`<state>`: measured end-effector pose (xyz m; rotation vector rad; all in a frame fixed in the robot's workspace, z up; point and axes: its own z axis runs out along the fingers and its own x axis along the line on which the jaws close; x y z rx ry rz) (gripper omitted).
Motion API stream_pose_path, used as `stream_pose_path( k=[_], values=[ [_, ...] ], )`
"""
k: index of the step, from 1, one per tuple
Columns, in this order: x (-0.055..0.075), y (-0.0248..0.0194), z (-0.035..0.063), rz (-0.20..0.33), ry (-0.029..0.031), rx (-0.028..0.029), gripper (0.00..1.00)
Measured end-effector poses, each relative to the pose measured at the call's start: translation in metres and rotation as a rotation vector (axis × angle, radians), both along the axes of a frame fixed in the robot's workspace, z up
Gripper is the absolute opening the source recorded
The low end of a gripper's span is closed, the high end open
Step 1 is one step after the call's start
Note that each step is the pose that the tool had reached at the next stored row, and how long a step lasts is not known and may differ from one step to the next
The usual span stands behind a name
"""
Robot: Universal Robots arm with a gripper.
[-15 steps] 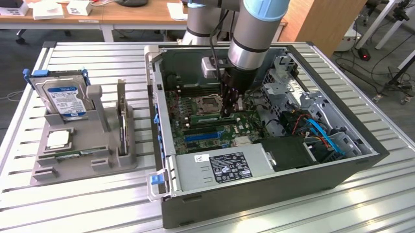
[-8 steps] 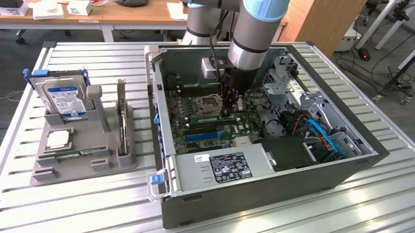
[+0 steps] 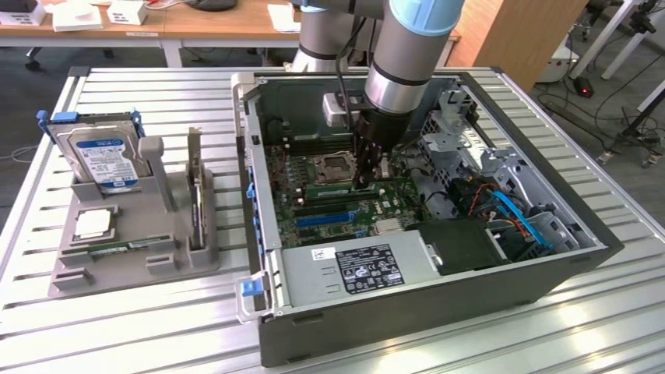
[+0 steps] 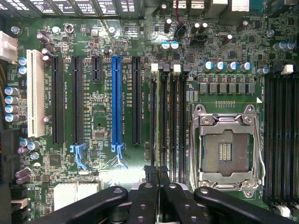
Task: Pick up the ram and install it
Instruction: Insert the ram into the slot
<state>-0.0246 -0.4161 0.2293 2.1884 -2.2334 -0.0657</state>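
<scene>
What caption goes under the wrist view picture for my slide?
The end effector holds the ram edge-on at the memory slots, beside the open CPU socket.

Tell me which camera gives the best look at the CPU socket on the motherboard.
The wrist view. It looks straight down on the CPU socket, so its metal frame and pin field show in full. The exterior view shows the same socket from farther off and at a slant, inside the open computer case.

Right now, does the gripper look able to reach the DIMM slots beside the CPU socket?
Probably yes: the computer case lies open-sided, the gripper hangs right over the DIMM slots, and nothing visible lies between them.
</scene>
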Motion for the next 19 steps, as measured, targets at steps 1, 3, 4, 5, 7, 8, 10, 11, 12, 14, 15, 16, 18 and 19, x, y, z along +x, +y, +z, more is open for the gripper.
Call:
stream_pose_path(
  k=[1, 3, 4, 5, 7, 8, 10, 11, 12, 14, 15, 16, 18, 19],
  values=[
    [0.0001, 0.0000, 0.0000, 0.000, 0.0000, 0.0000, 0.11],
    [0.0003, 0.0000, 0.0000, 0.001, 0.0000, 0.0000, 0.11],
    [0.0003, 0.0000, 0.0000, 0.001, 0.0000, 0.0000, 0.11],
    [0.0003, 0.0000, 0.0000, 0.001, 0.0000, 0.0001, 0.11],
    [0.0003, 0.0000, 0.0000, 0.003, 0.0000, 0.0003, 0.11],
    [0.0003, 0.0000, 0.0000, 0.005, -0.0001, 0.0003, 0.11],
    [0.0003, 0.0000, 0.0000, 0.010, 0.0000, 0.0002, 0.11],
    [0.0003, 0.0000, 0.0000, 0.013, -0.0001, 0.0001, 0.11],
    [0.0003, 0.0000, 0.0000, 0.015, 0.0000, 0.0002, 0.11],
    [0.0003, 0.0000, 0.0000, 0.019, 0.0000, 0.0002, 0.11],
    [0.0003, 0.0000, 0.0000, 0.020, -0.0001, 0.0002, 0.11],
    [0.0003, 0.0000, 0.0000, 0.021, -0.0001, 0.0002, 0.11],
    [0.0003, 0.0000, 0.0000, 0.022, -0.0001, 0.0002, 0.11],
    [0.0003, 0.0000, 0.0000, 0.022, 0.0000, 0.0002, 0.11]
  ],
)
